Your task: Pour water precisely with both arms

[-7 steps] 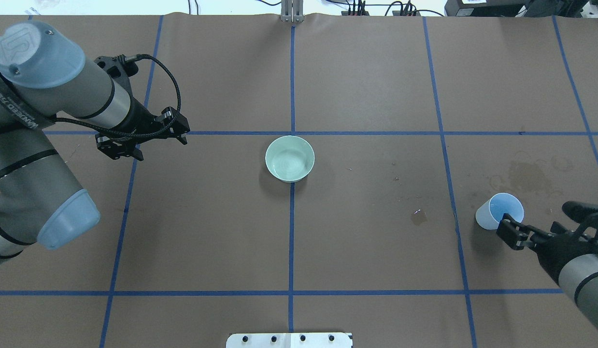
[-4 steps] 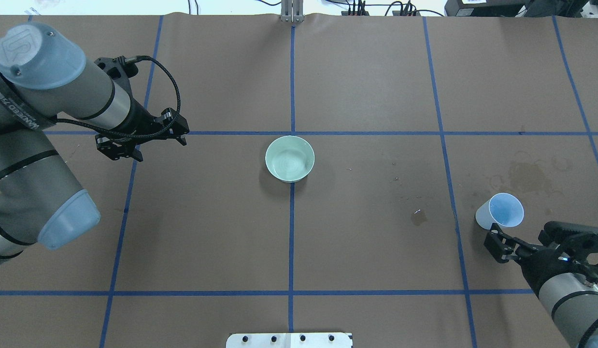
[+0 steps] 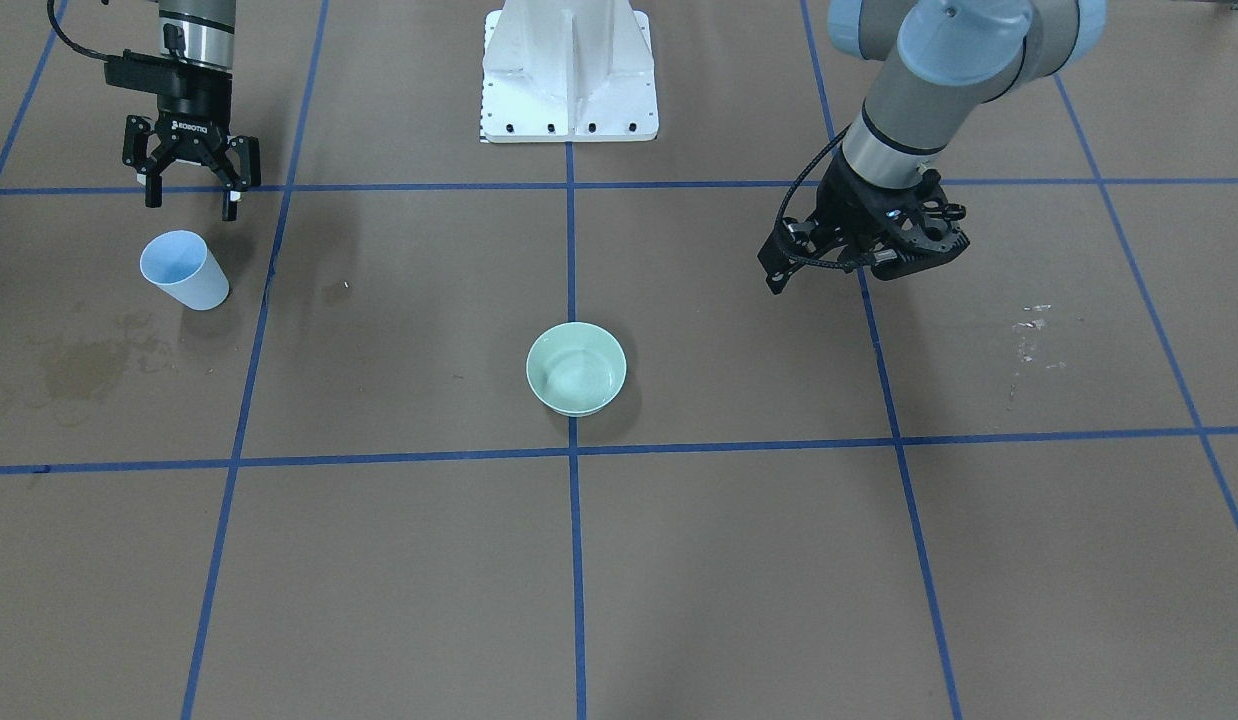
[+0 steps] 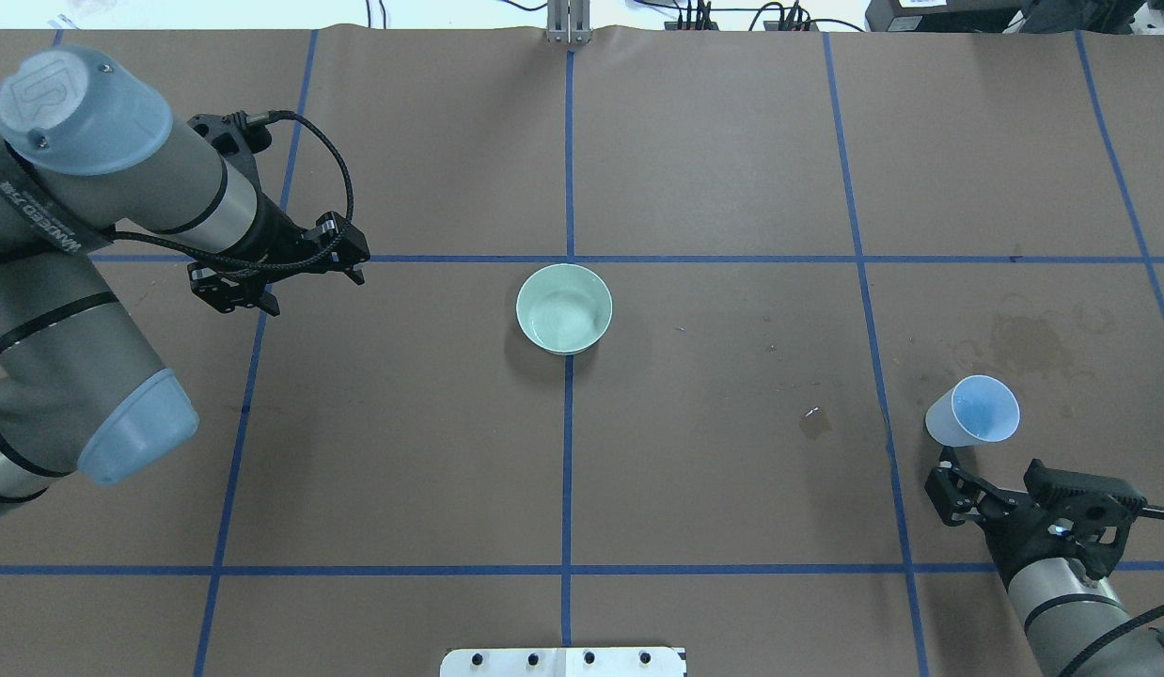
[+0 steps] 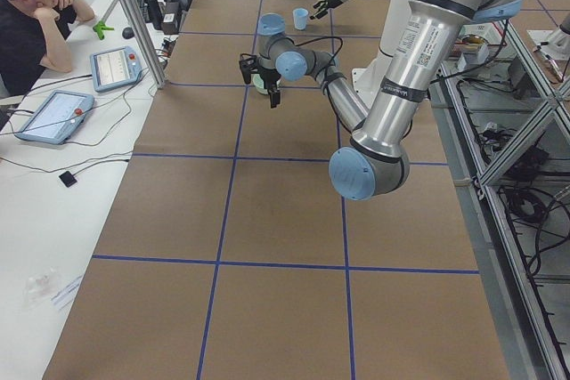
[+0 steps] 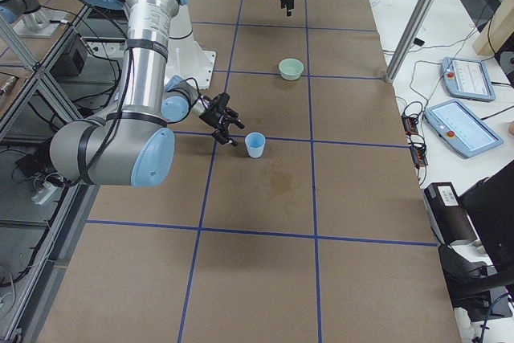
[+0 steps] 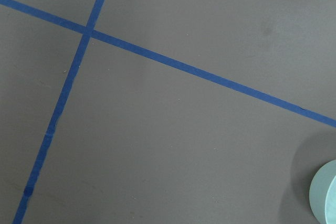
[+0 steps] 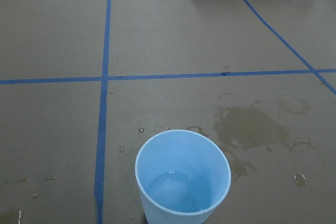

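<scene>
A light blue cup (image 4: 975, 412) stands upright at the right of the table and also shows in the front view (image 3: 184, 270). In the right wrist view the cup (image 8: 182, 177) holds a little clear water (image 8: 173, 188), seen as small glints. A pale green bowl (image 4: 564, 307) sits at the table's centre; its edge shows in the left wrist view (image 7: 326, 192). My right gripper (image 4: 988, 463) is open and empty, just short of the cup on the robot's side, also seen in the front view (image 3: 189, 205). My left gripper (image 4: 291, 273) is open and empty, well left of the bowl.
Dark wet stains (image 4: 1024, 338) lie beyond the cup, and a small spill (image 4: 814, 420) lies between cup and bowl. The white pedestal (image 3: 569, 65) is at the robot's side. An operator (image 5: 31, 6) sits past the table's far edge.
My right gripper has come down close to the cup, leaving the cup standing. The left arm has barely moved.
</scene>
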